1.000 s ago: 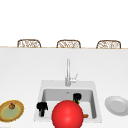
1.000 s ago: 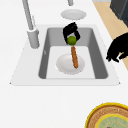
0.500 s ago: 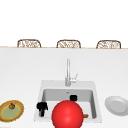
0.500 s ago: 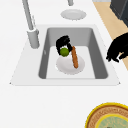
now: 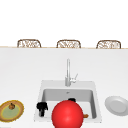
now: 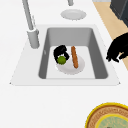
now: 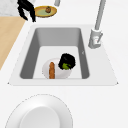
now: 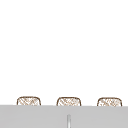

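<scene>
fingers of your right hand [image 6: 60,52] are curling round a small green fruit [image 6: 61,60], so the hand is closing on it from above. the fruit is looking round, smooth and plain green, and you are holding it low inside the sink [image 6: 65,81], over the faucet-side edge of a white plate [image 6: 75,70] that is lying on the basin floor. whether the fruit is touching that plate is hard to tell; the dark fingers are covering much of it in the right side view, but nearly all of it is showing under them in the left side view.

beside the fruit, an orange stick of food [image 6: 74,57] is lying along the same white plate, close to the hand but apart from it.

in the front view a big red ball [image 5: 67,117] is blocking the front of the basin, so you are seeing just a scrap of the right hand and the tip of the orange stick past its edges.

your left hand [image 5: 41,108] is hanging at the sink's front left corner, fingers drooping loosely and holding nothing.

on the counter, a grey plate [image 5: 116,105] is sitting to the right of the sink, and a yellow dish [image 5: 7,113] with a small brown lump [image 5: 11,106], too blurred to name, is sitting to the left. the faucet [image 6: 30,22] is standing behind the basin.
</scene>
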Robot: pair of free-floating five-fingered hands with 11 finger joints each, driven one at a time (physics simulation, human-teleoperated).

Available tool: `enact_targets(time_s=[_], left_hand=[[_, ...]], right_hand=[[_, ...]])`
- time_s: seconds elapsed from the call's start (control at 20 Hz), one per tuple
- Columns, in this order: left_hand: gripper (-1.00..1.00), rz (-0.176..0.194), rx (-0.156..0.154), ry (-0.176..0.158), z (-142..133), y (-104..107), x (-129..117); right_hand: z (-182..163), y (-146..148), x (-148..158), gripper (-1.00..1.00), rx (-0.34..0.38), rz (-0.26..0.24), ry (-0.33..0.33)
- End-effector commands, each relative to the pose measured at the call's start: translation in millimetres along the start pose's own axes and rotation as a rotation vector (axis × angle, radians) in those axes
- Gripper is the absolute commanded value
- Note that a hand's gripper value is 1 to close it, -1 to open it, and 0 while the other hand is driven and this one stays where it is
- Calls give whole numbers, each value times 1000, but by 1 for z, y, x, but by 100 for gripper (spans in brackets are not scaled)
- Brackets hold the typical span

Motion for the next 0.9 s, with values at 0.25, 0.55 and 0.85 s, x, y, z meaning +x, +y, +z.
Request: enact_targets(time_s=[0.25,0.55,0.85], left_hand=[[0,0,0,0,0,0,0],[0,0,0,0,0,0,0],[0,0,0,0,0,0,0]], right_hand=[[-52,23,-1,100,75,19,-49],[-13,2,-1,-100,106,-16,-18],[-18,-11,-1,-100,126,-14,-21]])
